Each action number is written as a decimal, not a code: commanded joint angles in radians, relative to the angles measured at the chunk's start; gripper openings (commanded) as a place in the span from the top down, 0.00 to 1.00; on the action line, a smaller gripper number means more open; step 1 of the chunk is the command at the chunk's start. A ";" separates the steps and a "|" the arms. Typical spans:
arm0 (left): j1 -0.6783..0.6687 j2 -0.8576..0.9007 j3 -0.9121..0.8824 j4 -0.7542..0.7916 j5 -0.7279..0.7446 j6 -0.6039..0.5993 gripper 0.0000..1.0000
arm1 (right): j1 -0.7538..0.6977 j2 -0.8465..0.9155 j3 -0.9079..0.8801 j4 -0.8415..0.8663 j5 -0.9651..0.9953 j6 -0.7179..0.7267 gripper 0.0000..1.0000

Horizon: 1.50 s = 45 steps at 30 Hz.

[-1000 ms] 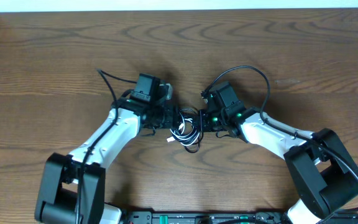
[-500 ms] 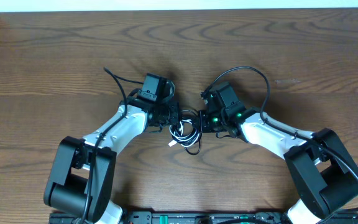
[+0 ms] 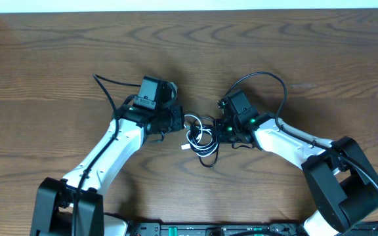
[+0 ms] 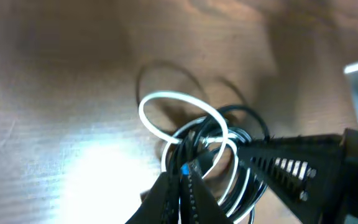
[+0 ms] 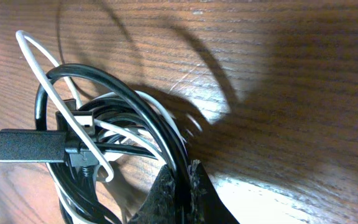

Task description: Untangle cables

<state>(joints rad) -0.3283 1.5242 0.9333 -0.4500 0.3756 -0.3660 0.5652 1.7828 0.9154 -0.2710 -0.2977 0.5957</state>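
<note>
Cables [image 3: 201,136]: white cable [image 4: 166,95] and black cable [image 5: 135,93], coiled through one another in one bundle, mid-worktop [image 3: 58,59].
Left claw [image 4: 184,177]: at the bundle's left edge, pinched narrow on its strands; which colour, cannot tell.
Right claw [image 5: 182,183]: at the bundle's right edge, closed on black cable loops.
Plug [image 5: 23,146]: black, flat metal tip, lying across the coils.
Step in hand: judged as releasing on the left, right edge gripped.
Next move: calls for drawing the left claw outward from the bundle, slowly; plug could snag a loop.
</note>
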 commanded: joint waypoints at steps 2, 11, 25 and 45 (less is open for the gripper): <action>-0.007 -0.002 0.018 -0.025 0.009 -0.013 0.67 | 0.005 -0.011 0.006 -0.010 0.052 0.014 0.99; -0.080 0.067 0.015 0.027 -0.014 -0.139 0.56 | 0.005 -0.011 0.006 -0.010 0.051 0.014 0.99; -0.098 0.135 0.015 0.107 -0.082 -0.151 0.92 | 0.005 -0.011 0.006 -0.011 0.033 0.014 0.99; 0.317 -0.246 0.015 -0.014 -0.007 -0.069 0.74 | 0.005 -0.011 0.006 -0.069 0.105 0.014 0.99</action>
<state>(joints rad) -0.0498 1.3056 0.9337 -0.4458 0.3130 -0.4549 0.5671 1.7771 0.9218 -0.3279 -0.2493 0.5987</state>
